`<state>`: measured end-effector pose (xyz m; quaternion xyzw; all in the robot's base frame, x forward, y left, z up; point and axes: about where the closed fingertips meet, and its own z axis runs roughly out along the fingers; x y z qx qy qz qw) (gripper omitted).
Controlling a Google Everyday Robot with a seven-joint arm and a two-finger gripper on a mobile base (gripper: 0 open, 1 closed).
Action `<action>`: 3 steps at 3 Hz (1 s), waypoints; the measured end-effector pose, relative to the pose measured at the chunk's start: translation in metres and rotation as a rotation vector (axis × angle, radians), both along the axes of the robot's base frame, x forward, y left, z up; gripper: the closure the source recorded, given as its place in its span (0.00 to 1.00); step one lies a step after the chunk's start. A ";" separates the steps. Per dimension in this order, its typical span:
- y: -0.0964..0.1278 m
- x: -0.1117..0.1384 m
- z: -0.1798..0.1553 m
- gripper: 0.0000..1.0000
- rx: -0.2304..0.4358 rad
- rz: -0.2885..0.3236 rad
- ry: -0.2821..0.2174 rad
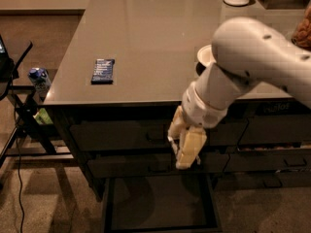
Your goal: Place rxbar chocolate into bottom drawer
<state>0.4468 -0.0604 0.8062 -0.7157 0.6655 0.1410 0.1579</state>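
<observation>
White and bulky, the arm [248, 52] comes in from the right, its big elbow raised over the near right part of the grey surface [146, 28], and its forearm slopes down and to the left past the surface's near edge. At the end of it the cream pincer [184, 161] hangs pointing down at a tilt in front of the two shallow handled drawers [121, 135], just above the bottom drawer [146, 203], which is pulled out toward the near side with its dark flat floor showing. The pincer is shut, but I cannot tell whether the rxbar chocolate is in it. A pale strip shows at the pincer's left edge, but I cannot tell what it is. A dark, bluish bar with white lettering [103, 71] lies flat near the left edge of the surface, well apart from the pincer. A white bowl [205, 56] sits on the surface, partly hidden behind the arm. A blue can [39, 79] stands on a black frame to the left of the surface.
</observation>
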 end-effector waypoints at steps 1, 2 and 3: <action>-0.002 -0.018 -0.038 1.00 0.023 -0.037 0.055; -0.002 -0.018 -0.038 1.00 0.023 -0.037 0.055; 0.000 -0.021 -0.065 1.00 0.046 -0.090 0.061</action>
